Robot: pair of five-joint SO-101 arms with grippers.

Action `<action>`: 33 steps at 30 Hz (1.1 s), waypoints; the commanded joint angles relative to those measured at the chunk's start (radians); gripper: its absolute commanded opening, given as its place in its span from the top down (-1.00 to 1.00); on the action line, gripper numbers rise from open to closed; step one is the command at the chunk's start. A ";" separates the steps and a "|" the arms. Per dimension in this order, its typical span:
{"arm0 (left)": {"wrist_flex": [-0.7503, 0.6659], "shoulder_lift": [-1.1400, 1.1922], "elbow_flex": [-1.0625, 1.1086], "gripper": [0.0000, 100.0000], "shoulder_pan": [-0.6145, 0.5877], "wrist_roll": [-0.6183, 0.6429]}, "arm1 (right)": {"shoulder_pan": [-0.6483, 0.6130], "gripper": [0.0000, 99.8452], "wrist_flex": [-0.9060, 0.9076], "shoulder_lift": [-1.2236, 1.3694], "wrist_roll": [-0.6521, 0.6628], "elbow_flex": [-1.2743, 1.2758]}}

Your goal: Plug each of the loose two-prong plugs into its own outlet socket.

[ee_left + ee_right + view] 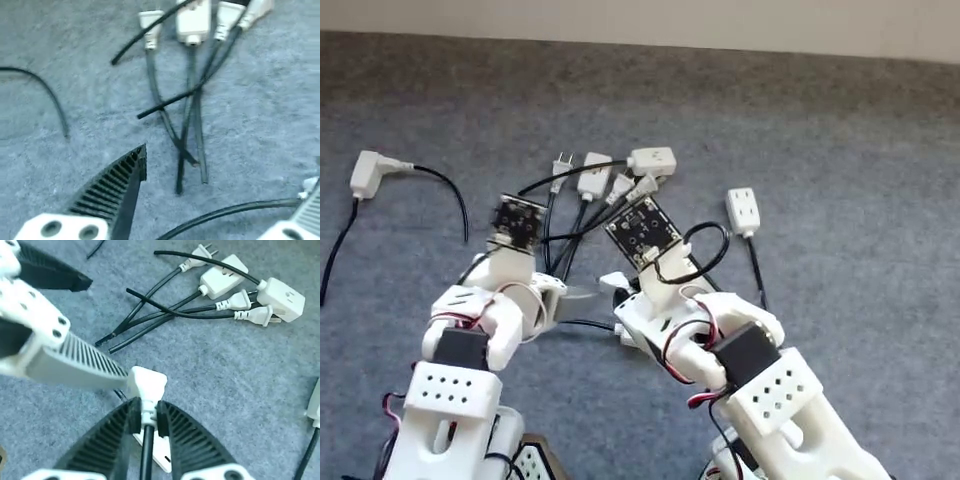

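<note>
My right gripper [146,412] is shut on the neck of a white plug [148,382], whose black cord runs back between the fingers. A white socket block [156,452] lies on the carpet just under it. My left gripper [226,175] stands open beside it, and its grey ribbed finger [75,360] touches the held plug's head. In the high view both grippers meet low in the middle, right gripper [617,288] and left gripper [566,296]. Farther off lies a cluster of loose plugs [235,302] and sockets [222,282]; the same plugs [150,22] also appear in the left wrist view.
The cluster's black cords [565,235] cross between the arms. One white socket [743,210] with its cord lies at the right, and another white plug block [365,172] at the far left. Grey carpet [860,150] covers the floor.
</note>
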 commanded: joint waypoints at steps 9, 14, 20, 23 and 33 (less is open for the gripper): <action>-0.012 -0.016 -0.010 0.04 -0.064 -0.002 | 0.036 0.99 0.004 0.157 0.040 -0.085; -0.012 -0.016 -0.035 0.04 -0.107 0.006 | 0.093 0.99 0.070 0.214 0.107 -0.091; -0.014 -0.016 -0.035 0.04 -0.111 0.043 | 0.041 0.99 0.104 0.206 0.112 -0.093; -0.014 -0.016 -0.028 0.04 -0.084 0.043 | -0.016 0.99 0.110 0.200 0.086 -0.099; -0.008 -0.008 -0.008 0.04 0.033 0.041 | -0.101 0.99 0.213 0.209 0.018 -0.263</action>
